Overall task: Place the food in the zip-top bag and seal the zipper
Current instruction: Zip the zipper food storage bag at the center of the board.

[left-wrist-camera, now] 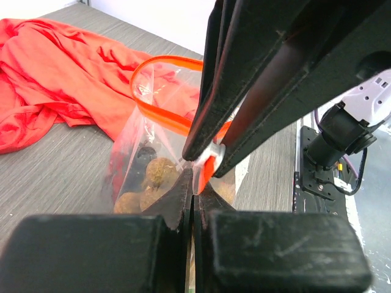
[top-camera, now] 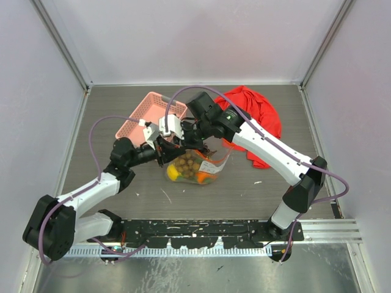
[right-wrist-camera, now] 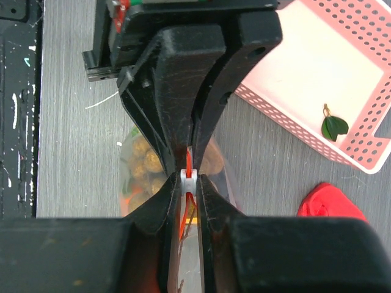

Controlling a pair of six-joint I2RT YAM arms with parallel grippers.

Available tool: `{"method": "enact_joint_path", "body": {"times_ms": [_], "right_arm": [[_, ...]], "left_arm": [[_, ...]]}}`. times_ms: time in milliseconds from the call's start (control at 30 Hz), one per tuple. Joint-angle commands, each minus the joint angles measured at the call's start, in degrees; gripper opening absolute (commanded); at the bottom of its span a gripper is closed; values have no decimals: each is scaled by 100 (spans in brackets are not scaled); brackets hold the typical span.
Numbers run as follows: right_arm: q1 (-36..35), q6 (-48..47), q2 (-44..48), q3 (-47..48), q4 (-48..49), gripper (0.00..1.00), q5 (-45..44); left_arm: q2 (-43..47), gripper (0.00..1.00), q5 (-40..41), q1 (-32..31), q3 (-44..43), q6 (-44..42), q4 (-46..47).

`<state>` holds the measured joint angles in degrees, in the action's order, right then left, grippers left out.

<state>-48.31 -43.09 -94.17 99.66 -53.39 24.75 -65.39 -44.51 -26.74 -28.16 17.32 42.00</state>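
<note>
- Since the food [top-camera: 186, 166] already lies inside the zip-top bag [top-camera: 206, 170], I judge the sealing step to be in hand. From above, the left claw [top-camera: 173, 148] and right claw [top-camera: 197, 141] meet tip to tip directly over the bag, which stands on the table [top-camera: 244, 192] just beneath them. The pink basket [top-camera: 146, 119] sits behind the left claw, and the red cloth [top-camera: 263, 113] behind the right.
- On the left wrist, the left claw [left-wrist-camera: 193, 192] is pinched fully closed on the zipper [left-wrist-camera: 166, 59]. Just above it the right claw [left-wrist-camera: 206, 160] clamps the white slider [left-wrist-camera: 204, 155]. Beyond both, the orange-red strip bows into an open loop, so most of the mouth looks unsealed. Golden-brown berries [left-wrist-camera: 160, 171] show through the crinkly plastic below.
- On the right wrist, the right claw [right-wrist-camera: 188, 183] is closed tight on the slider [right-wrist-camera: 188, 178], and the left claw [right-wrist-camera: 188, 152] grips the strip directly ahead. The next move probably calls for the left claw to anchor while the right draws the slider along, keeping the strip taut.
</note>
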Motion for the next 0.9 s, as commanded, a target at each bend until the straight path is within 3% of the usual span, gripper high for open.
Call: {"method": "enact_joint_path", "body": {"times_ms": [0,400,867], "right_arm": [[19,326,217,25,-219,1,-646],[44,528,524,-219,-152,4,-735],[441,623,1051,-581,-295,3,-1146]], "left_arm": [[295,0,357,-18,108,-18,601],[567,0,564,-16,199,-70,490],[881,0,1471,70,591,-52,431]]}}
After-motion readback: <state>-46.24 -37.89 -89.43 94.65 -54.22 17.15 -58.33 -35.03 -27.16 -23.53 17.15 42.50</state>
